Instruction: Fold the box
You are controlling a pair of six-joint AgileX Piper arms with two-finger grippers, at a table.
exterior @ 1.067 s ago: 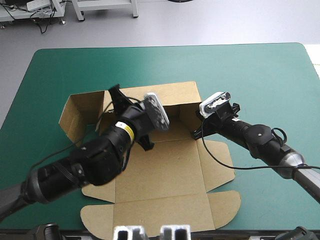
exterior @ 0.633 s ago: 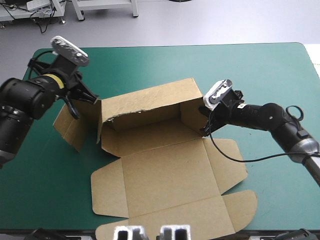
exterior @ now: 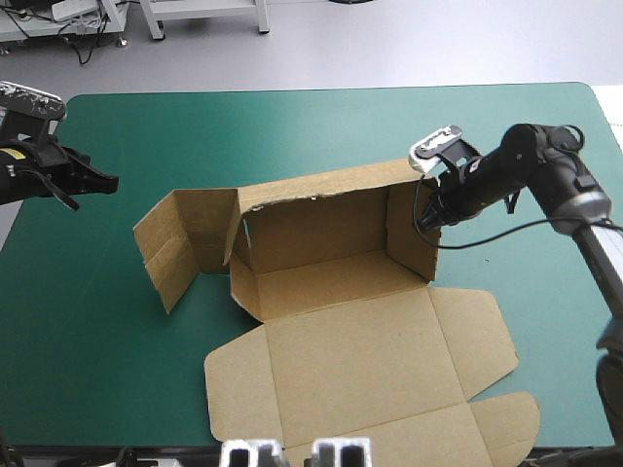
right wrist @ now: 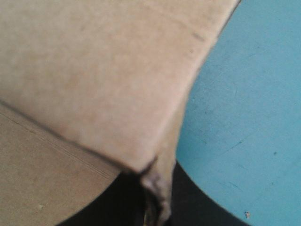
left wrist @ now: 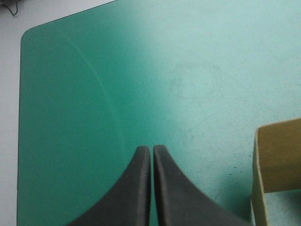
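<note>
The brown box [exterior: 331, 243] stands in the middle of the table with its back wall and right wall raised. Its lid panel [exterior: 360, 360] lies flat toward the near edge, and a left side flap [exterior: 180, 243] splays outward. My right gripper [exterior: 426, 220] is shut on the upper corner of the right wall. In the right wrist view the board [right wrist: 94, 70] fills the space above my right gripper [right wrist: 153, 197]. My left gripper [exterior: 102, 182] hovers near the table's left edge, well clear of the box. It is shut with nothing in it [left wrist: 152, 153], and a box corner [left wrist: 277, 160] shows beside it.
Bare teal-green cover [exterior: 292, 136] stretches behind the box to the far edge. More bare cover [exterior: 88, 341] lies at the near left. The lid's end flaps [exterior: 506, 423] reach close to the table's near edge.
My left arm has swung away from the box to the table's left edge. The right gripper has risen and moved right with the wall, and the whole box has slid right.
</note>
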